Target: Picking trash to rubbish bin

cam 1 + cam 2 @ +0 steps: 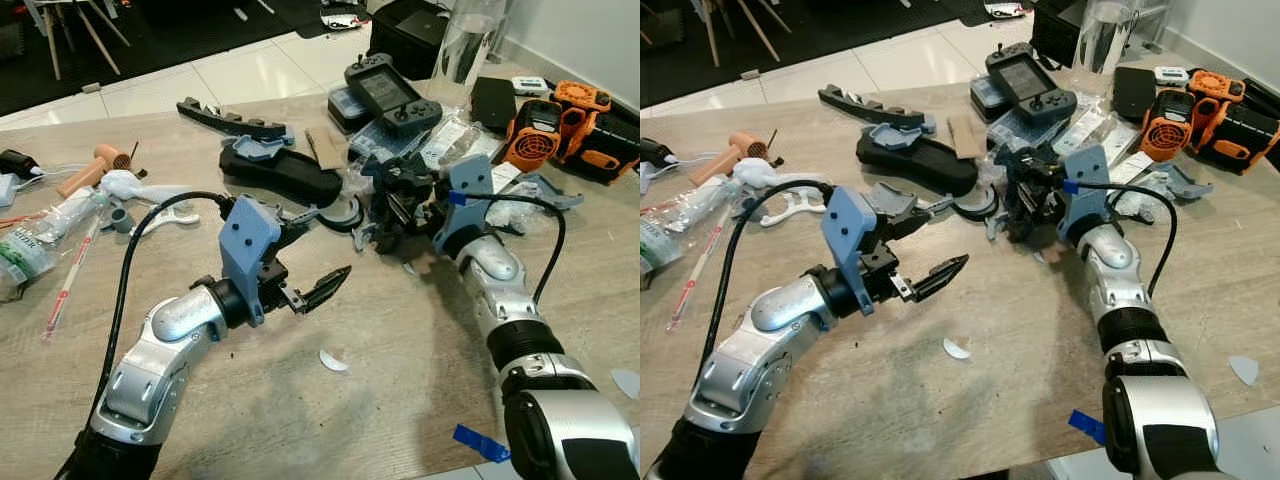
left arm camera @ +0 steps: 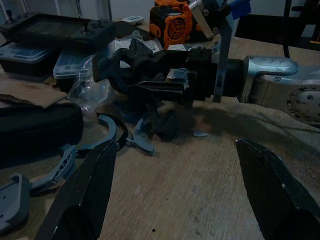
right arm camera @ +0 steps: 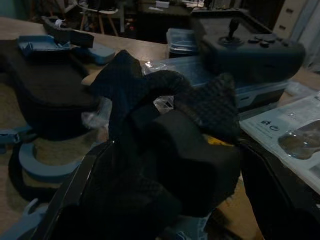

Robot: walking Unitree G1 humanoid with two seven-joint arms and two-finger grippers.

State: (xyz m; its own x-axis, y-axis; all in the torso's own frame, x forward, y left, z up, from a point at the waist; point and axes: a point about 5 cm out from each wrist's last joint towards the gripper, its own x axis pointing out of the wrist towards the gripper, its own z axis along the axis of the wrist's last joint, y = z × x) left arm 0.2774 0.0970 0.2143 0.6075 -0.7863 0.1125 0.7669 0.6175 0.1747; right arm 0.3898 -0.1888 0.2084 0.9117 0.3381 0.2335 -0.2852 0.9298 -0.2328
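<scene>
My right gripper [image 1: 400, 205] is over the clutter in the middle of the wooden table [image 1: 400, 340], shut on a bulky crumpled black foam piece [image 3: 170, 125]. In the left wrist view the same black piece [image 2: 132, 65] hangs just above the tabletop. My left gripper [image 1: 333, 242] hovers open to the left of it, its black fingers [image 2: 85, 195] wide apart with nothing between them. A small white scrap [image 1: 333, 360] lies on the bare wood in front of the left gripper. A strip of blue tape [image 1: 480, 443] sits near the table's front edge.
A black handheld controller [image 1: 390, 95] on clear boxes, a black case [image 1: 285, 170], grey-blue plastic parts and orange devices [image 1: 540, 135] crowd the far half. A hair dryer [image 1: 95, 170] and wrappers lie at the left. A clear bottle [image 1: 465, 40] stands at the back.
</scene>
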